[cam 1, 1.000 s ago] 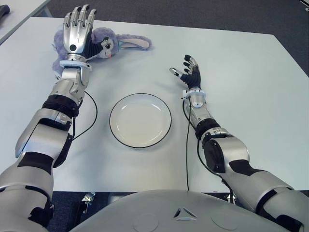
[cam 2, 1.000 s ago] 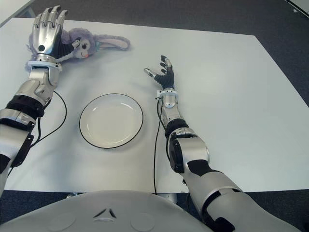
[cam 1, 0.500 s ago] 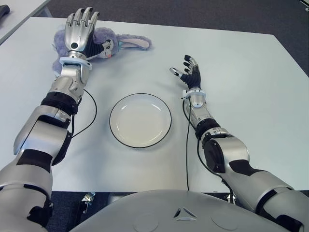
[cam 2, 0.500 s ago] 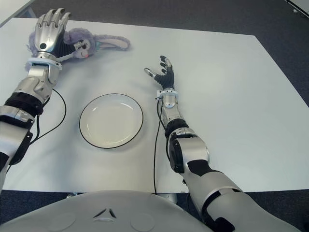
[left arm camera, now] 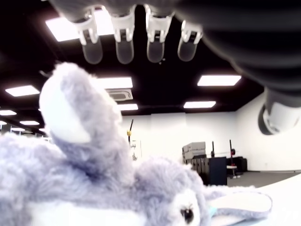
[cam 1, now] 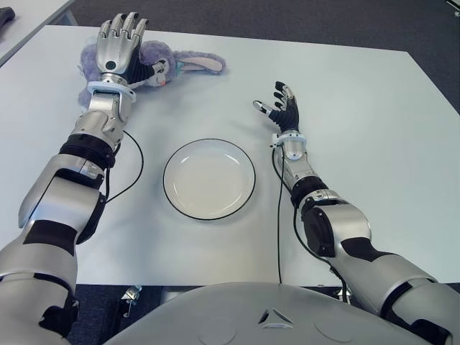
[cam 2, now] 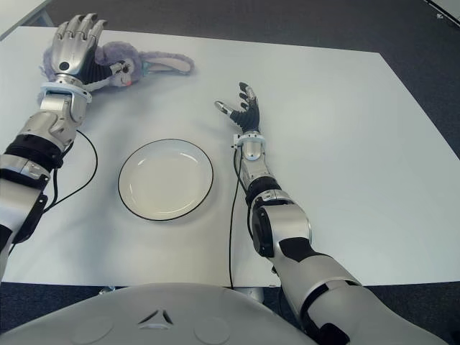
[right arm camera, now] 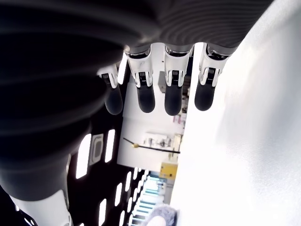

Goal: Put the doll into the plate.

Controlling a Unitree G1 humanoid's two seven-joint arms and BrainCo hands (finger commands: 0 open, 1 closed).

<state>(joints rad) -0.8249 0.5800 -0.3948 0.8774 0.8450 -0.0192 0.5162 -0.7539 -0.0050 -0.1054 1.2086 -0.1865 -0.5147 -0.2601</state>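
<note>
Far left, the left hand (cam 1: 118, 44) hovered over the purple bunny doll (cam 1: 167, 60), fingers spread, gripping nothing. The doll lay on the white table (cam 1: 359, 93), well behind the empty plate (cam 1: 209, 179). Right of the plate, the right hand (cam 1: 280, 106) showed with relaxed, empty fingers.

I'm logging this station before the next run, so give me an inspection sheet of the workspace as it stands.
Surface: white table, bare apart from the items below.
Job's things: purple plush doll lying at the far left; white plate at centre, nothing in it.
Clutter: nothing seen.
Hands: left hand over the doll, fingers spread, no grasp; right hand to the right of the plate, open, holding nothing.
Cables: black cable beside the left forearm, another along the right arm.
Surroundings: dark floor; a second table's corner at far left.
</note>
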